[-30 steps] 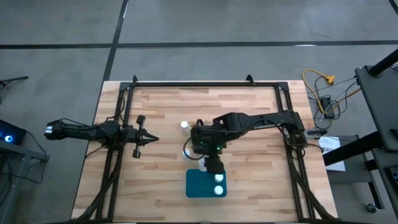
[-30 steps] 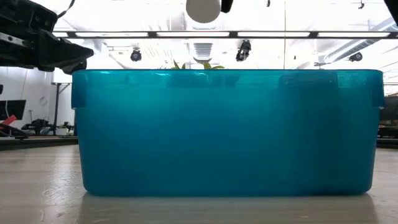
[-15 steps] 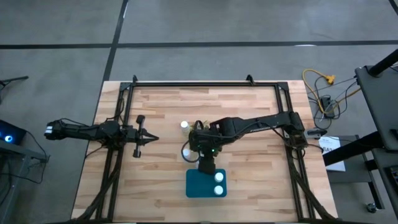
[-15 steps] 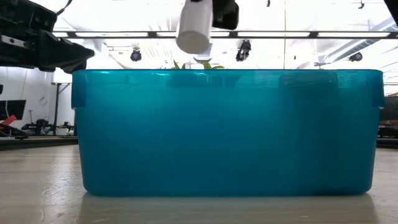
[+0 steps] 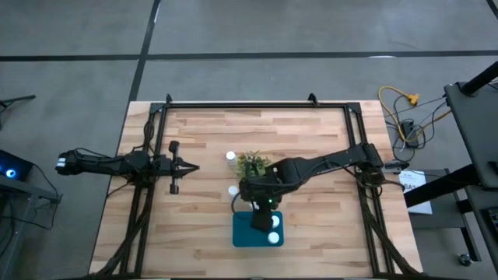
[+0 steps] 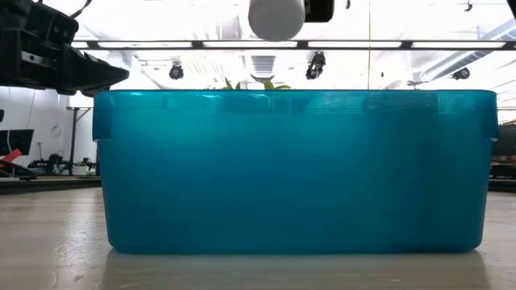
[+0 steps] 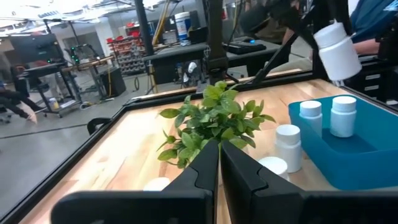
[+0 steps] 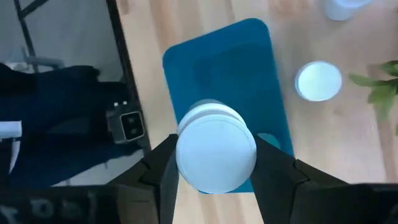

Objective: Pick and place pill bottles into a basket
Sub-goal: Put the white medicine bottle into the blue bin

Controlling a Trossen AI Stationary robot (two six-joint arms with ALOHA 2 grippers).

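My right gripper [image 8: 216, 163] is shut on a white pill bottle [image 8: 216, 146] above the teal basket [image 5: 247, 233]; the bottle also shows in the low view [image 6: 276, 16] and the left wrist view [image 7: 337, 46]. Two bottles [image 5: 274, 223] [image 5: 272, 237] stand in the basket. Two more [image 5: 230, 155] [image 5: 233, 190] stand on the table by the green plant [image 5: 250, 163]. My left gripper [image 5: 189, 166] is shut and empty at the table's left, pointing at the plant. My right gripper pinches the bottle's round side [image 8: 181, 155] between its two fingers [image 8: 163, 167], which come from above and point down. The bottle is lifted clear over the basket, a little tilted, its cap end up toward the wrist.
The plant stands just beyond the basket's far side. The left wrist view shows a third loose bottle [image 7: 158, 184] near the plant. A black frame [image 5: 257, 103] runs along the table's far edge and sides. Bare wood lies to the right of the basket.
My right gripper has carried the bottle a little toward the table's near edge and lower, and still holds it over the basket. The bottle tipped on the way and now sits nearer upright.
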